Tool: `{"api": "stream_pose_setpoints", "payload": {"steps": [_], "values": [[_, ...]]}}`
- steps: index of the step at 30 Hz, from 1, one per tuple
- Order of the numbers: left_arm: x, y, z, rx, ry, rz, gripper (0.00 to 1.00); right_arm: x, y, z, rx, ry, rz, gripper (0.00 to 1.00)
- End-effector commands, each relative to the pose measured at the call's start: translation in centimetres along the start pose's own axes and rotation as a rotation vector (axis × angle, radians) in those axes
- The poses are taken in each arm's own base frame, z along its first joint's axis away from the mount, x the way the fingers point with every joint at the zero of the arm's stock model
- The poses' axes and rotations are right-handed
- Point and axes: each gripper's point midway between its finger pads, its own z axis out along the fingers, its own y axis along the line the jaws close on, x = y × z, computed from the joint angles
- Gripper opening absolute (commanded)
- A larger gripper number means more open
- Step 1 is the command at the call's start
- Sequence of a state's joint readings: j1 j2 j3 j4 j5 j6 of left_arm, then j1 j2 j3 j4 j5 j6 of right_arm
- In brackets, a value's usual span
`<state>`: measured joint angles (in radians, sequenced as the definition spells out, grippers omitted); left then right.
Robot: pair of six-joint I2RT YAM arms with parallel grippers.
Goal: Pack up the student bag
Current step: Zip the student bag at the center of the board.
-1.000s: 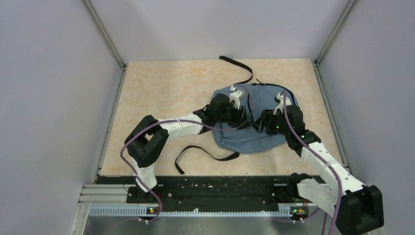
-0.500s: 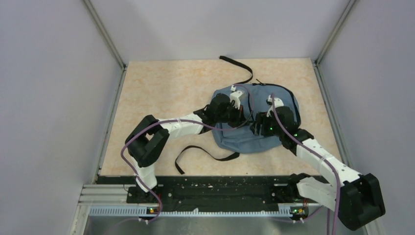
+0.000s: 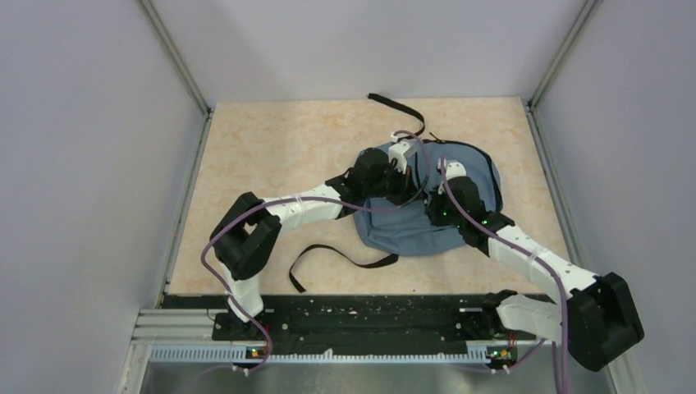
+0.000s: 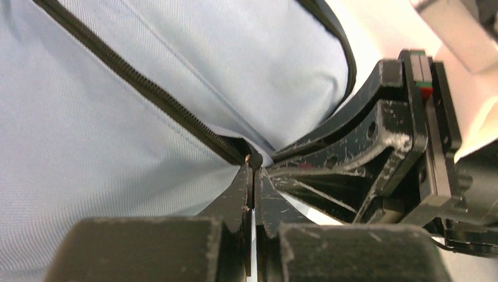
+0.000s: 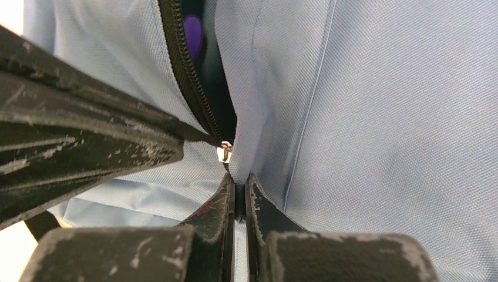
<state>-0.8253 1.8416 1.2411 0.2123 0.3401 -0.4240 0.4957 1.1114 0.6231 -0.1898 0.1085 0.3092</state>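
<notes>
At centre right of the overhead frame, the student bag (image 3: 410, 234) lies flat on the tan surface (image 3: 271, 156), with the left pincer (image 4: 253, 176) gripping its zip's pull and the right pincer (image 5: 236, 187) pinching fabric at the zip's end, seemingly drawing the zip closed.

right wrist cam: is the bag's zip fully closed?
No, the zip stands parted above the right pincer, with dark lining and something purple showing inside the student bag.
</notes>
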Motion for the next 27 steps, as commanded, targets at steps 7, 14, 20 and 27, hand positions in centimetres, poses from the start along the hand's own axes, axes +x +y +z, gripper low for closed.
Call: {"api": "stream_pose_setpoints", "payload": {"steps": [7,14,20,27], "values": [[-13.1,1.7,-1.8,-0.016,-0.268,0.06,0.0,0.6,1.4,-1.5,-0.046,-0.004,-0.006,0.0],[-16.1,3.2,-2.2,-0.033,-0.312,0.109,0.0,2.7,2.4,-2.2,-0.086,0.048,-0.016,0.0],[-17.8,5.2,-1.4,-0.056,-0.33,0.126,0.0,3.6,3.5,-2.8,-0.145,0.068,-0.015,0.0],[-18.1,10.1,0.1,-0.149,-0.34,0.105,0.0,3.6,3.9,-3.6,-0.179,0.064,-0.025,0.0]]}}
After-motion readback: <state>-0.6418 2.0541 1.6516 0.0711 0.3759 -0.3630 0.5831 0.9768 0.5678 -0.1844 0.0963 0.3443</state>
